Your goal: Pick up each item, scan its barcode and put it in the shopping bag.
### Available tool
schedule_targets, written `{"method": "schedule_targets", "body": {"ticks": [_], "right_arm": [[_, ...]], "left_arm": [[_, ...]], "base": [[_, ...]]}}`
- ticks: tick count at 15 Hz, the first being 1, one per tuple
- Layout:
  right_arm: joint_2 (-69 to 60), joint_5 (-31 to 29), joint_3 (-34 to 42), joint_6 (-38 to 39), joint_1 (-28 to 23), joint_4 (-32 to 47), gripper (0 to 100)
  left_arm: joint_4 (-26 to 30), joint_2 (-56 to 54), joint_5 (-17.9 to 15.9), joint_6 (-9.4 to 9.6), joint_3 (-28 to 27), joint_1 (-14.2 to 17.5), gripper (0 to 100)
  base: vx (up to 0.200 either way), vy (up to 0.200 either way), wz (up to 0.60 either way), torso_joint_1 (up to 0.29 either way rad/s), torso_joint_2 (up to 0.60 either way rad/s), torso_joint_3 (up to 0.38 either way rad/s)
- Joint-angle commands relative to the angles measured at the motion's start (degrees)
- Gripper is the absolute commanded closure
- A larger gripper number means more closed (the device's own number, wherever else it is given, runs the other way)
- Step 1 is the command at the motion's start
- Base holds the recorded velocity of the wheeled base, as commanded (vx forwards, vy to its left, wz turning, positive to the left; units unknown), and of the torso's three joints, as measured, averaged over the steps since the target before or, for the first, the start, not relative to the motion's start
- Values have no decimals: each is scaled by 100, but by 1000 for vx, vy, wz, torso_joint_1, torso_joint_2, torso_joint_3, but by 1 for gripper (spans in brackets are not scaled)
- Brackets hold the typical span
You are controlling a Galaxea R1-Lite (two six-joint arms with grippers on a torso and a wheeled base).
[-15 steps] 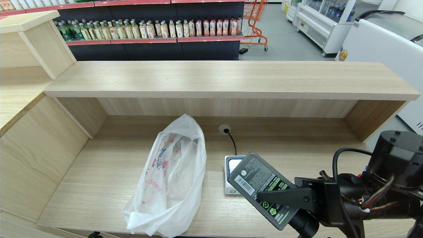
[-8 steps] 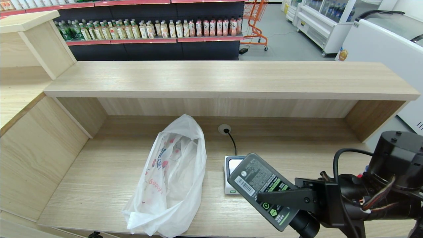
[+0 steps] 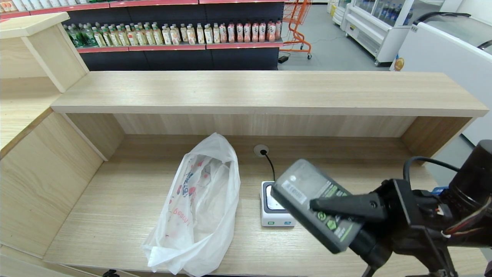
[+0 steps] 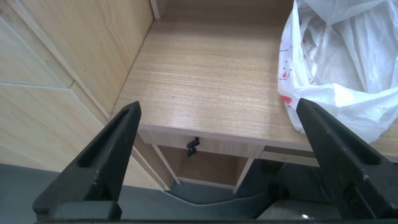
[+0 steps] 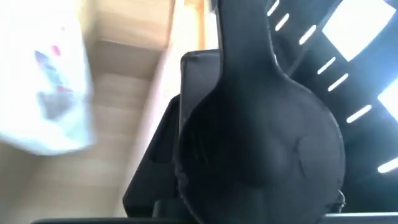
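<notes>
My right gripper is shut on a dark grey flat pack with a white barcode label and green marks. It holds the pack tilted in the air over the right side of the white scanner on the counter. The pack shows dark and close in the right wrist view. A white plastic shopping bag lies left of the scanner, mouth toward the front edge; the bag also shows in the left wrist view. My left gripper hangs open above the counter's front left corner, holding nothing.
The wooden counter is boxed in by a raised shelf behind and side walls. A black cable runs from the scanner to a hole at the back. Bottle shelves and freezers stand beyond.
My right gripper has lifted the pack and carried it up and to the right, uncovering more of the scanner. The bag has not moved.
</notes>
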Motion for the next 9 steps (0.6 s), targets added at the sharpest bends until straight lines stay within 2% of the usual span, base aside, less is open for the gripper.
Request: {"method": "schedule_targets", "body": {"ticks": [1, 2, 3, 5, 6, 7, 8, 9], "right_arm": [[-762, -1727, 20, 2555, -799, 25, 100], [-1008, -2457, 126, 3724, -1142, 25, 100], [-1149, -2518, 293, 4823, -1678, 139, 100], [-1211, -2641, 143, 6071, -2460, 965, 100], [-1175, -3046, -173, 7574, -2504, 2064, 100], [-1105, -3257, -419, 8725, -2364, 2732, 100], [-982, -3301, -569, 9542, -2082, 3074, 100], [-622, -3503, -859, 11124, -1599, 3408, 100]], "left_arm": [[1, -2, 6, 1, 0, 1, 0], [1, -2, 6, 1, 0, 1, 0], [1, -2, -3, 1, 0, 1, 0], [1, -2, 6, 1, 0, 1, 0], [1, -2, 6, 1, 0, 1, 0], [1, -2, 6, 1, 0, 1, 0], [1, -2, 6, 1, 0, 1, 0], [1, -2, 6, 1, 0, 1, 0]], "base": [[0, 0, 0, 0, 0, 0], [0, 0, 0, 0, 0, 0], [0, 0, 0, 0, 0, 0], [0, 0, 0, 0, 0, 0], [0, 0, 0, 0, 0, 0], [0, 0, 0, 0, 0, 0], [0, 0, 0, 0, 0, 0], [0, 0, 0, 0, 0, 0]]}}
